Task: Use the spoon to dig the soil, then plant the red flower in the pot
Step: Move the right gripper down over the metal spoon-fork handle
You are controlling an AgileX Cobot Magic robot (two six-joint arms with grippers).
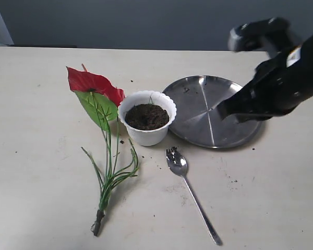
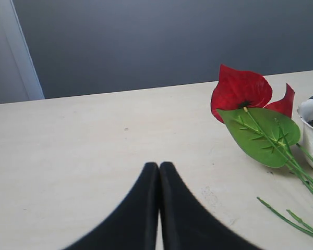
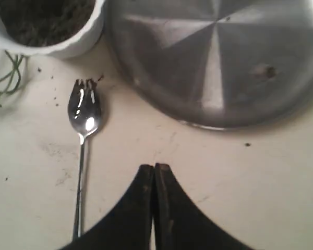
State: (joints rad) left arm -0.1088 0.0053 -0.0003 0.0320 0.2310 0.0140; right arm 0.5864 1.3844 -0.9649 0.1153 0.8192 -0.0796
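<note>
The tabletop (image 1: 36,172) is lying open left of the red flower (image 1: 96,107) and around the spoon (image 1: 190,192). The spoon is resting flat just in front of the pot (image 1: 147,136), dark crumbs clinging to its bowl. Soil (image 1: 146,116) is filling the pot. The steel plate (image 1: 219,130) is sitting just right of the pot. The right end effector (image 3: 154,174) and the left end effector (image 2: 159,172) are both pressing together, empty.

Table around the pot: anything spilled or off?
Yes, minor. Dark soil crumbs lie scattered on the table between the pot and the spoon, and dirt clings to the spoon's notched tip. The flower lies flat beside the pot, unplanted.
</note>
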